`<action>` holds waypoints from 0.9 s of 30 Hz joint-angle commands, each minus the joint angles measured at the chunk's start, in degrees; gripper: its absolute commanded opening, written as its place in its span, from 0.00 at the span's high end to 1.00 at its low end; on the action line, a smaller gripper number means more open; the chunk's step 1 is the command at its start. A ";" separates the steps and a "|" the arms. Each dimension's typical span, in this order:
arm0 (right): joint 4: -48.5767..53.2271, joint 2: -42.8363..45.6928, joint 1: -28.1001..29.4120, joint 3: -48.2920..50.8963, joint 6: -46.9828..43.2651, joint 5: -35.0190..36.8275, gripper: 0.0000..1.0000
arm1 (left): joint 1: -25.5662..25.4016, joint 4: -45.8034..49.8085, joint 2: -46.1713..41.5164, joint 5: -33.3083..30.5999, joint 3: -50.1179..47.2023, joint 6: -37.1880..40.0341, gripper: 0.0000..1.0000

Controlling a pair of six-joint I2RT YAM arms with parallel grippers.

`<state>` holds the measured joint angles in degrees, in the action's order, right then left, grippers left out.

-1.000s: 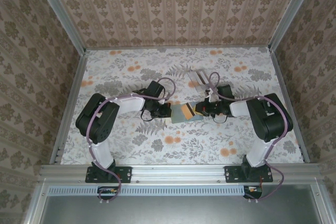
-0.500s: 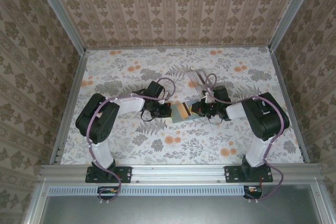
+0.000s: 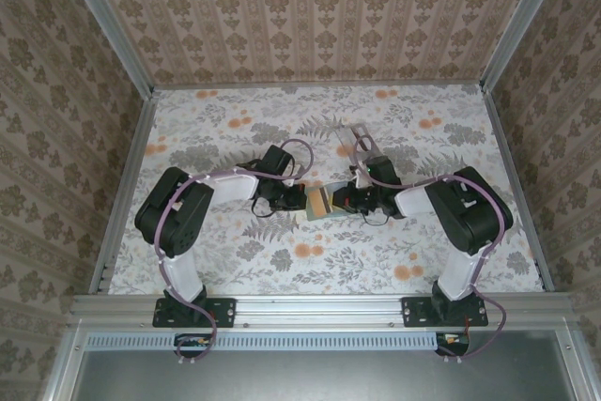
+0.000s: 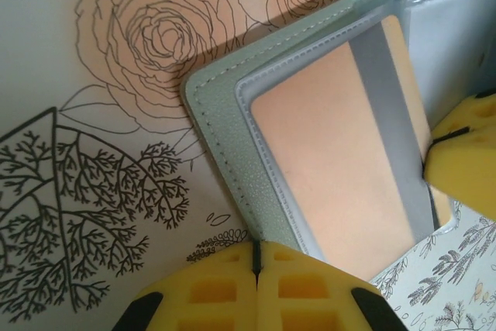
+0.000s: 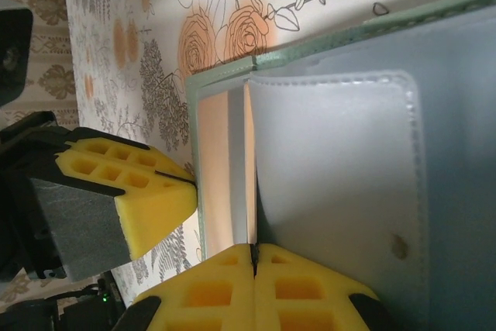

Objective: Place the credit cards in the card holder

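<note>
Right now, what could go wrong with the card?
The left gripper and right gripper sit nearly pad to pad, so they could bump. The right one pinches the card by its edge; a crooked push might bend or jam it. The left grips the wallet just at its rim, so it may slip.

From above, the centre of the table (image 3: 216,260) is jammed. The left gripper (image 3: 301,201) is clamped on the holder (image 3: 319,202) edge, and the right gripper (image 3: 335,200) pinches the card (image 4: 333,168) in it, facing each other with a small gap between. Just above and to the right stands the stand (image 3: 355,138). The left arm (image 3: 174,213) and right arm (image 3: 470,213) bulk at mid left and mid right. The lower strip and the upper left lie free. Walls (image 3: 310,16) close three sides.
</note>
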<state>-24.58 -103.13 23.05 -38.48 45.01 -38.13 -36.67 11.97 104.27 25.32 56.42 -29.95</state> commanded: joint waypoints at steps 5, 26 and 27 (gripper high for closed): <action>6.15 -0.02 2.29 -1.63 -2.76 1.12 0.84 | 0.76 -0.34 -1.27 -0.80 -0.98 0.03 1.00; 33.05 15.42 -0.90 -3.50 -15.58 16.99 0.44 | 1.25 -2.26 -4.27 -0.80 -4.11 -0.11 1.00; 33.54 15.56 -0.90 -3.61 -15.72 17.46 0.44 | 1.25 -2.97 -4.44 -0.81 -4.63 -0.56 1.00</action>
<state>4.03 -89.06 22.13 -40.73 31.57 -24.10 -35.27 9.34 101.49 25.04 52.84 -30.02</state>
